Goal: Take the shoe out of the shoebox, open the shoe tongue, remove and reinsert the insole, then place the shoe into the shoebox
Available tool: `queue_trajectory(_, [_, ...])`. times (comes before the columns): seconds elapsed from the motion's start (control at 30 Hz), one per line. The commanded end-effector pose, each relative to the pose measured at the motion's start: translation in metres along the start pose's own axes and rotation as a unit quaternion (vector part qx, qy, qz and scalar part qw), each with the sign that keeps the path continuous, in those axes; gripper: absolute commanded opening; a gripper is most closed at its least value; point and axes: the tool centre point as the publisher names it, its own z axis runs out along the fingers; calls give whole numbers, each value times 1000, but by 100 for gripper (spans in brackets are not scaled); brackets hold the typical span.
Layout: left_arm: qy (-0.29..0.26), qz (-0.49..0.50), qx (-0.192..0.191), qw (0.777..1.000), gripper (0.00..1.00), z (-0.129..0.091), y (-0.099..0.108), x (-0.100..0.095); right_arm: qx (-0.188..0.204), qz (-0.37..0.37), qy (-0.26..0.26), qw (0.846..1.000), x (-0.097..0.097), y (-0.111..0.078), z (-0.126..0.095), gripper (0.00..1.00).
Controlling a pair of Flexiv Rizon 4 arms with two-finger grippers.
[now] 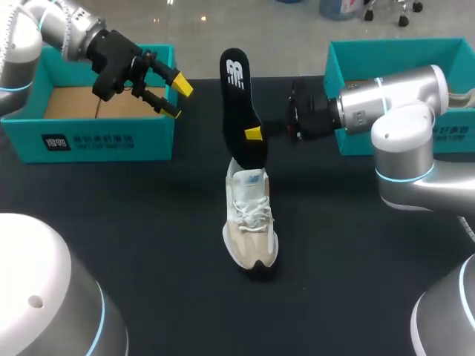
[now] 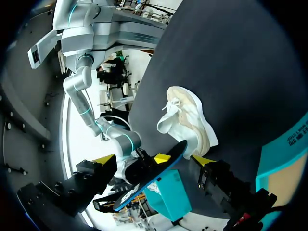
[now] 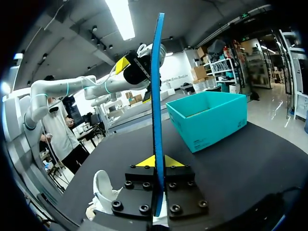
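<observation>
Head view: insole (image 1: 239, 96) is pinched upright above shoe (image 1: 251, 222) by right gripper (image 1: 254, 134), likely for reinsertion; left gripper (image 1: 177, 99) is held open.

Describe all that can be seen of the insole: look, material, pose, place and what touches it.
The insole is a thin foam-like sheet, black on its face with a white mark near the upper end and a blue edge. It stands nearly upright above the table, lower end over the heel of the pale shoe; whether they touch cannot be told. The right gripper is shut on its lower part.
</observation>
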Motion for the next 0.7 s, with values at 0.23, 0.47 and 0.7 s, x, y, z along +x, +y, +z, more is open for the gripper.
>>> queue_trajectory(0.23, [2, 1, 1, 1000, 100, -1, 0, 0, -18, 22, 5, 1000, -2, -11, 12, 0])
queue_trajectory(0.47, [2, 1, 1, 1000, 100, -1, 0, 0, -22, 36, 5, 999, 0, -17, 19, 0])
queue_trajectory(0.7, [2, 1, 1, 1000, 100, -1, 0, 0, -26, 40, 7, 999, 1, -24, 21, 0])
